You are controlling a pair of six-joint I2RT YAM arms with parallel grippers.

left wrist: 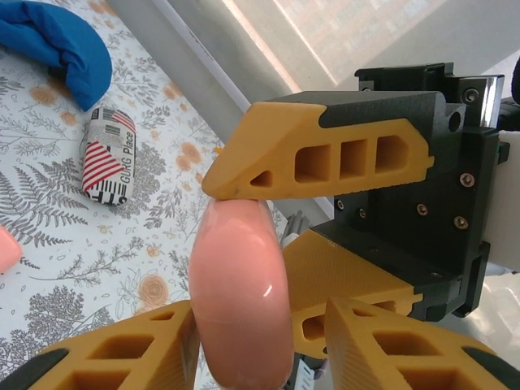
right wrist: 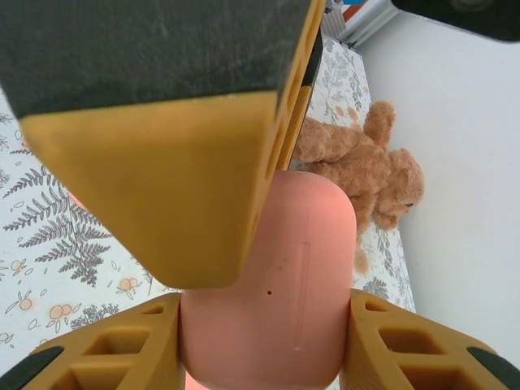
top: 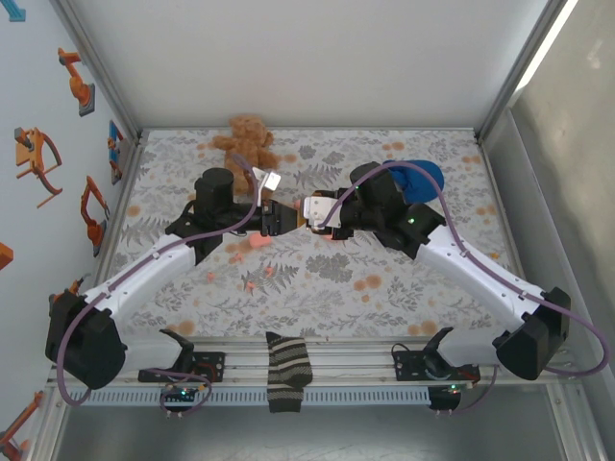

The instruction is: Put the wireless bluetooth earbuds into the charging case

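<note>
Earbuds (top: 252,285) lie as tiny salmon-pink specks on the floral cloth (top: 384,279), just on the arm-base side of where your two grippers meet; they are too small to say more about them. Your right gripper (right wrist: 264,305) is clamped on the charging case (right wrist: 276,236); its two fingers (right wrist: 106,349) press flat against opposite sides of the pink shell, so the jaws stand partly apart at the case's width. Your left gripper (left wrist: 260,313) straddles the same case from the other end; one of its fingers (left wrist: 122,349) lies against the shell, while a thin gap shows between the shell and the other finger (left wrist: 406,349); you cannot tell whether it grips the case or merely brackets it. The case is held off the cloth over mid-table; the teddy bear (right wrist: 366,171) sits well beyond it.
</note>
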